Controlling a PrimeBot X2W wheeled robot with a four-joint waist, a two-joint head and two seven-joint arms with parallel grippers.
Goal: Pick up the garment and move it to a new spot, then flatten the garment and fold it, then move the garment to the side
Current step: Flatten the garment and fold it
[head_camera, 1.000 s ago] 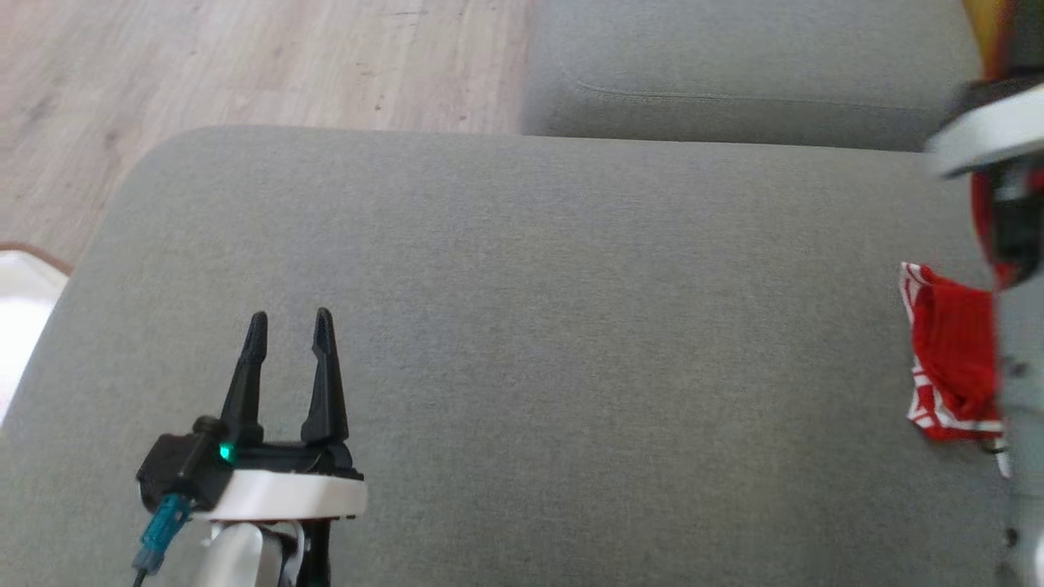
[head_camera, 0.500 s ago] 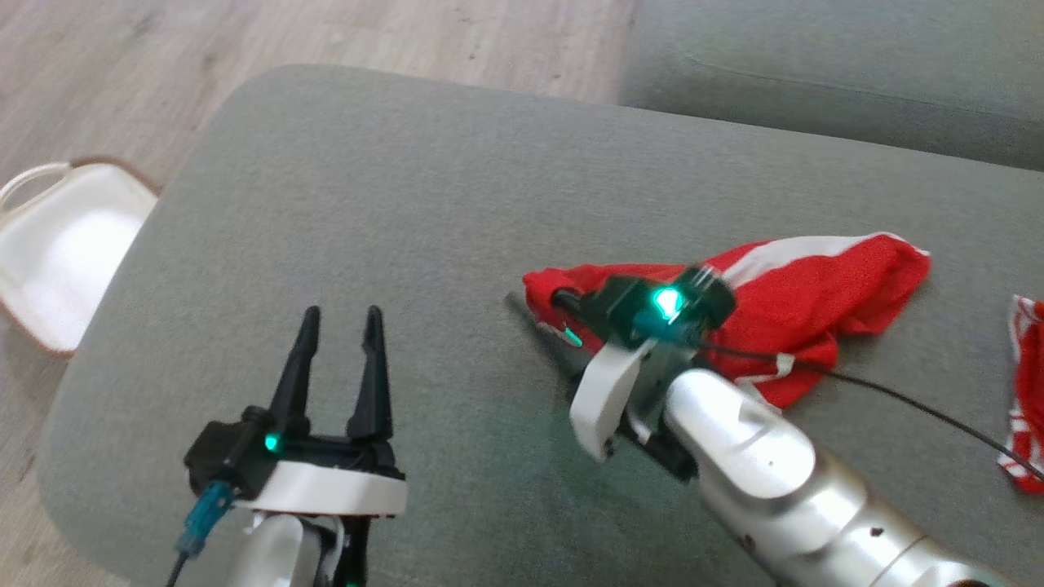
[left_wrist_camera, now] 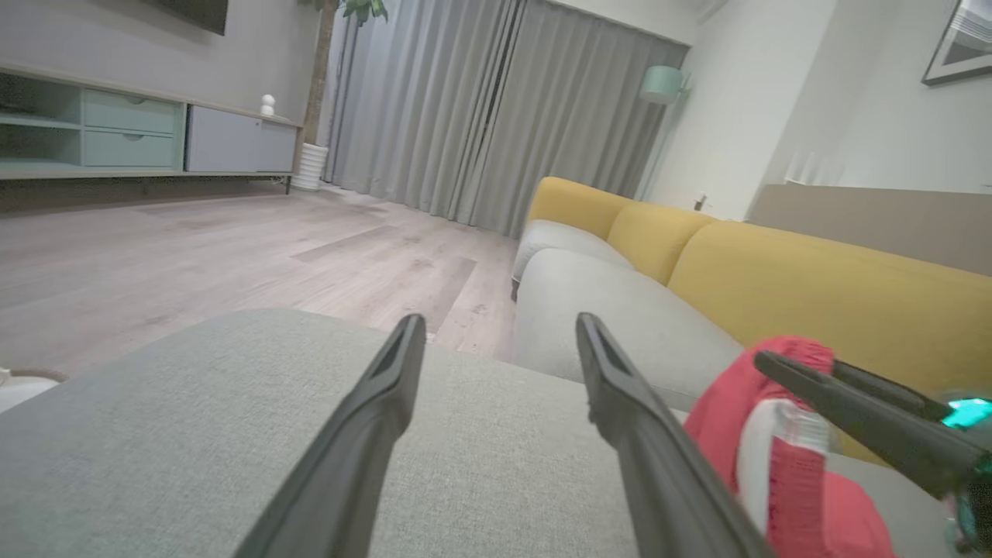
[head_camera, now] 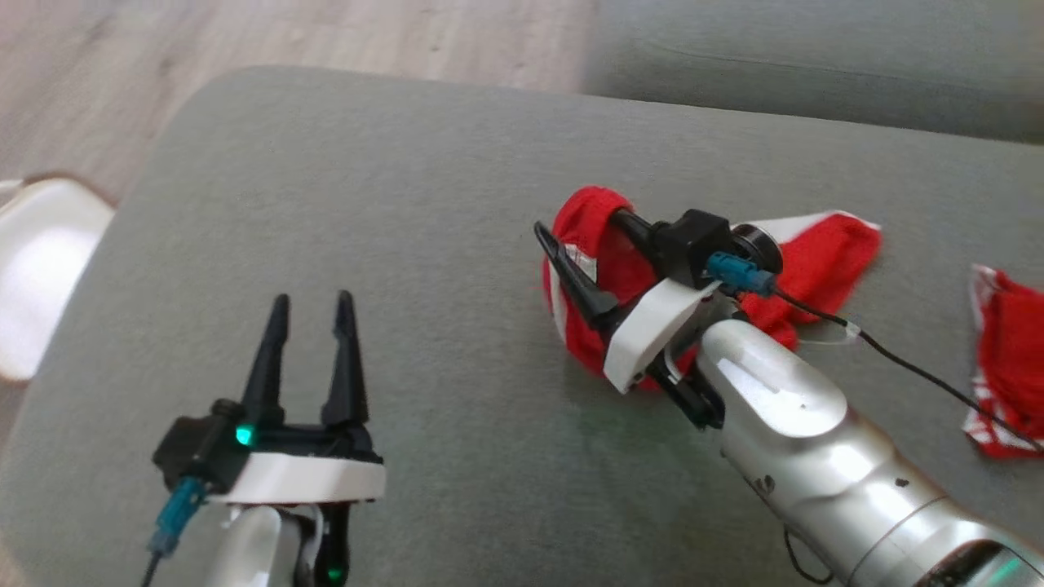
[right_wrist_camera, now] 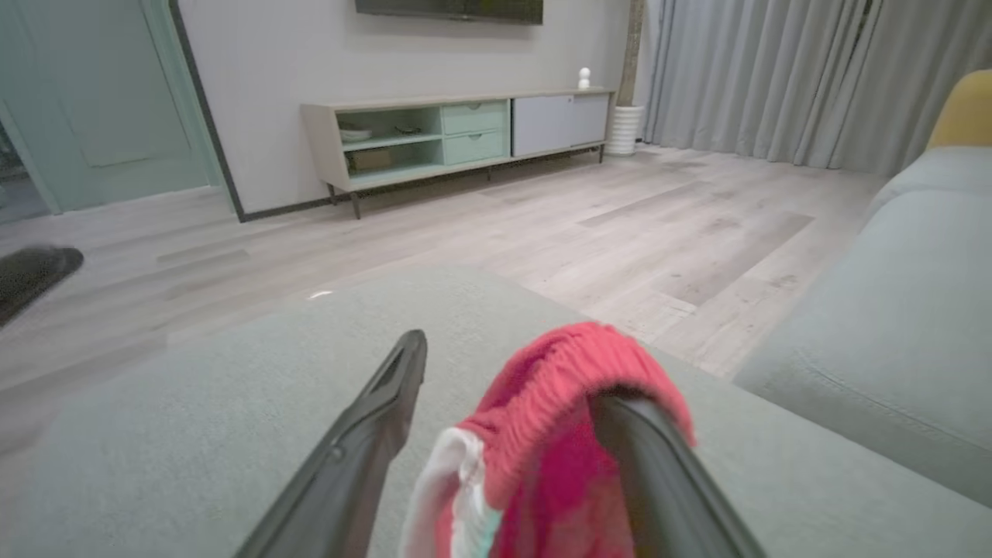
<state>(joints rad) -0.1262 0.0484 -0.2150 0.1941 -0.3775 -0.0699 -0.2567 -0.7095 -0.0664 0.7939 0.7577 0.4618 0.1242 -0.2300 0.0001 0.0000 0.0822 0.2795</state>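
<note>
**Clerk:** Item one, the seat?
**Keeper:** Grey cushion point(head_camera: 457, 163), broad, rounded corner at 10 o'clock in the head view. Pale wood floor point(head_camera: 326, 33) beyond it at 12 o'clock.

**Clerk:** Item two, the garment point(head_camera: 824, 249)?
**Keeper:** Red with white stripes, crumpled. It lies on the cushion just right of the head view's middle, at 2 o'clock from the left gripper point(head_camera: 311, 297). One end is hooked over a finger of the right gripper point(head_camera: 581, 224). The rest trails toward 3 o'clock on the grey fabric.

**Clerk:** Item three, the right gripper's condition?
**Keeper:** Fingers spread wide, pointing to 11 o'clock. The far one is capped by the ribbed red hem, the near one is bare. Nothing is pinched between them, and the cloth merely hangs on the one finger. In the right wrist view the covered finger stands at 5 o'clock and the bare one at 7 o'clock.

**Clerk:** Item four, the left gripper?
**Keeper:** Spread, empty. It sits over bare cushion at 7 o'clock of the head view, fingers pointing to 12 o'clock, well apart from the garment.

**Clerk:** Sundries?
**Keeper:** Second red striped cloth point(head_camera: 1007, 359) on the cushion at the 3 o'clock edge, apart from the garment. White basket point(head_camera: 41, 269) beside the cushion at 9 o'clock, blurred. In the left wrist view, yellow sofa back point(left_wrist_camera: 814, 287) at 3 o'clock and grey curtains point(left_wrist_camera: 504, 116) at 12 o'clock
</note>
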